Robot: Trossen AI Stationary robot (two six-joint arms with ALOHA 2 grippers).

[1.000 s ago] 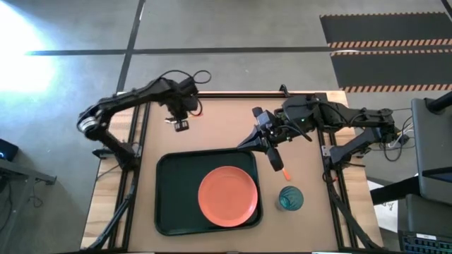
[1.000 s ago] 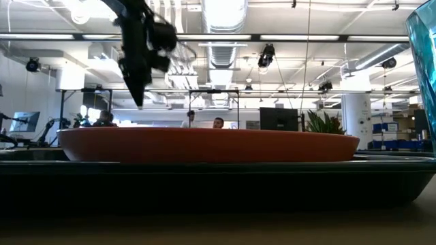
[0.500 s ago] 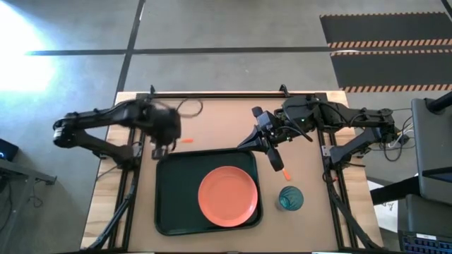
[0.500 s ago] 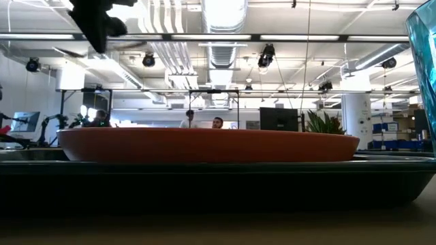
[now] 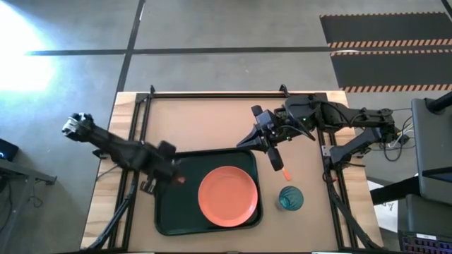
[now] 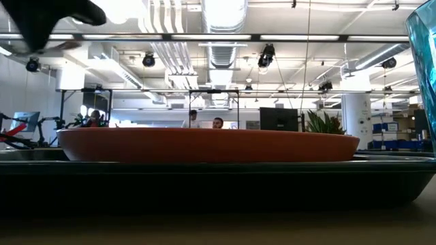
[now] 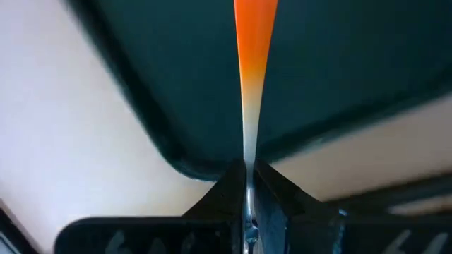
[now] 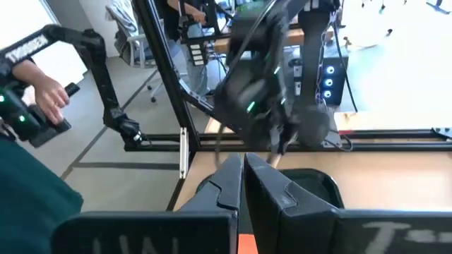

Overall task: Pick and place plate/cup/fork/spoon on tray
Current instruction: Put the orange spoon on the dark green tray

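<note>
High view shows your left tool clamped on an orange-handled utensil, handle pointing over the tray's left edge beside the plate; your right tool is shut and empty.
</note>
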